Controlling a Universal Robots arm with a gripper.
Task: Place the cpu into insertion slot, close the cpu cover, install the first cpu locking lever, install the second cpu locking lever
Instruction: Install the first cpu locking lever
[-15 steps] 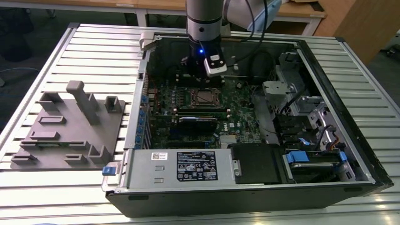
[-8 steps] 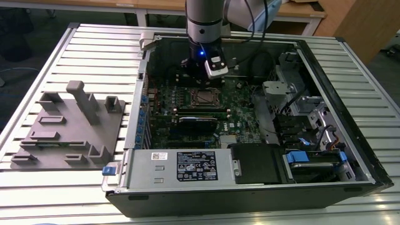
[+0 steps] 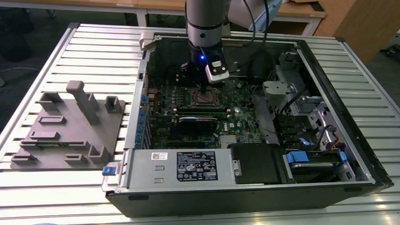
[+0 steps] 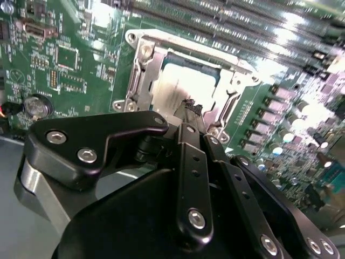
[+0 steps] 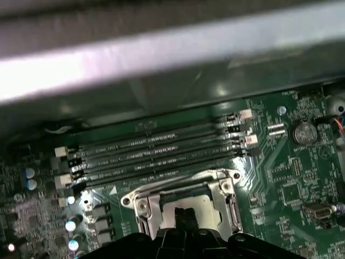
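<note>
My gripper (image 3: 206, 89) hangs inside the open computer case, right over the insertion slot (image 3: 205, 99) on the green motherboard. In the second wrist view the black fingers are pressed together, the gripper (image 4: 188, 105) just above or touching the cpu (image 4: 178, 85). The cpu lies flat in the slot, its pale silver top showing. The cpu cover (image 4: 141, 75), a silver frame, lies around it. The first wrist view shows the same: the gripper (image 5: 183, 213) shut over the cpu (image 5: 204, 208), the cpu cover (image 5: 146, 208) framing it. Nothing is held. I can make out a locking lever along the side of the cpu cover.
Long memory slots (image 5: 156, 151) run just beyond the socket, and a coin battery (image 5: 305, 132) sits to one side. A black card (image 3: 197, 120) and the labelled power supply box (image 3: 181, 166) lie nearer the case front. A grey fixture block (image 3: 69, 126) stands on the slatted table at the exterior view's left.
</note>
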